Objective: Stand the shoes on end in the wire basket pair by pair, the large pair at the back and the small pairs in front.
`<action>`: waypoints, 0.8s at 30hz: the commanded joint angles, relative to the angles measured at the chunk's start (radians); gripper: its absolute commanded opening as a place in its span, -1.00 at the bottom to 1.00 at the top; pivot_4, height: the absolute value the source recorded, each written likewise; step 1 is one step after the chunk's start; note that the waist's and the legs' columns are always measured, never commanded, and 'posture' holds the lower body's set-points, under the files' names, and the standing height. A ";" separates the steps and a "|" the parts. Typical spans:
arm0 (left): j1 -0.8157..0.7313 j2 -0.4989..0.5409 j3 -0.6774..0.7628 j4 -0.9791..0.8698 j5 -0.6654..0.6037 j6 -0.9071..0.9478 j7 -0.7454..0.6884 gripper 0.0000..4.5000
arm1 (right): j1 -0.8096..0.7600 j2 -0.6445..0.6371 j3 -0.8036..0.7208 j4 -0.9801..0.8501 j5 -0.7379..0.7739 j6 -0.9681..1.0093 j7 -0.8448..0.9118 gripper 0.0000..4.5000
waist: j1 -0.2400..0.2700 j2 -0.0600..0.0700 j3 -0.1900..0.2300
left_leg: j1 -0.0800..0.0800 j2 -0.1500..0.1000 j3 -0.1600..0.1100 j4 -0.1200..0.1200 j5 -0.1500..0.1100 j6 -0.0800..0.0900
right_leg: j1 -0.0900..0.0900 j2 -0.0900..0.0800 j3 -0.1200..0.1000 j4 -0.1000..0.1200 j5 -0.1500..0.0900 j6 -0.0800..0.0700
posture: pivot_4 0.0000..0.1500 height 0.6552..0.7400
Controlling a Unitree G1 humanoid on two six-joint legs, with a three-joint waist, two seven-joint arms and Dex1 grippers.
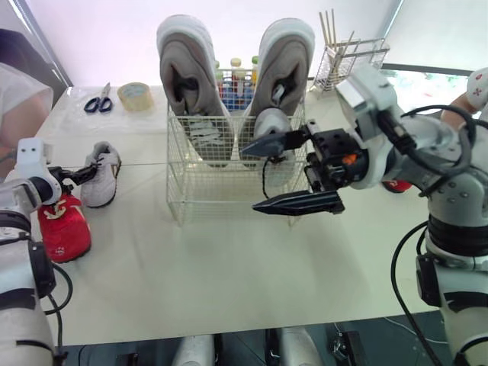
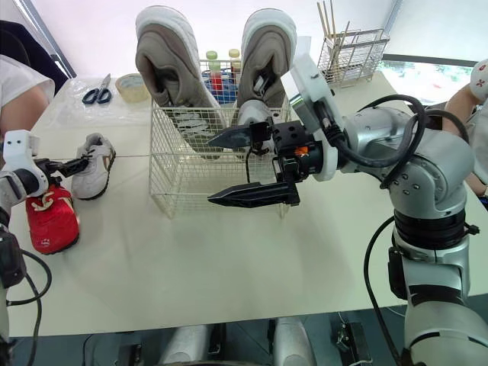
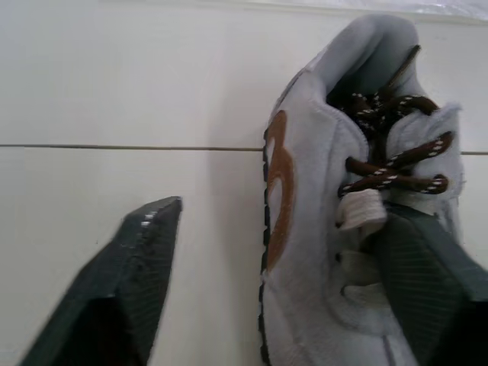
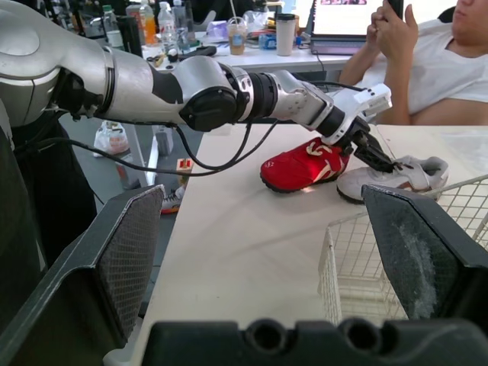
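Two large grey shoes [image 1: 187, 69] stand on end at the back of the wire basket [image 1: 200, 192]. In front of the right one a small pale shoe [image 1: 272, 122] seems to stand, partly hidden. On the table at the left lie a small grey shoe [image 1: 101, 174] with brown laces and a red shoe [image 1: 65, 225]. My left gripper [image 1: 78, 174] is open at the grey shoe [image 3: 305, 229]: one finger [image 3: 133, 274] over the table beside it, the other at its tongue. My right gripper [image 1: 284, 171] hangs open and empty before the basket's front right.
Scissors [image 1: 97, 101] and a tape roll [image 1: 135, 95] lie at the back left. Bottles [image 1: 236, 75] stand behind the basket, a wire rack [image 1: 347, 61] with sticks at the back right. A red object [image 1: 396, 185] shows behind my right arm. People sit at both table ends.
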 commanded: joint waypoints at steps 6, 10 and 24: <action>-0.048 0.014 0.009 0.009 0.055 0.046 -0.025 -0.99 | -0.012 0.017 -0.039 -0.009 0.041 -0.020 -0.077 1.00 | -0.003 0.000 0.000 | 0.000 0.000 0.000 0.000 0.000 0.000 | 0.000 0.001 0.000 0.000 0.000 0.000 | 1.00 1.00; -0.099 0.048 0.047 0.000 0.033 0.058 -0.039 -0.99 | -0.016 0.039 -0.030 0.002 0.034 -0.037 -0.099 1.00 | -0.003 -0.001 0.000 | -0.001 0.000 0.000 0.000 0.000 0.000 | -0.001 0.001 0.000 0.000 0.000 0.000 | 1.00 1.00; -0.172 0.173 0.188 -0.145 -0.099 0.174 -0.181 -0.99 | 0.024 0.042 -0.053 0.034 0.038 -0.086 -0.108 1.00 | -0.011 -0.004 0.000 | -0.003 0.000 -0.002 0.000 0.000 0.001 | -0.001 0.001 -0.002 -0.001 0.000 0.000 | 1.00 1.00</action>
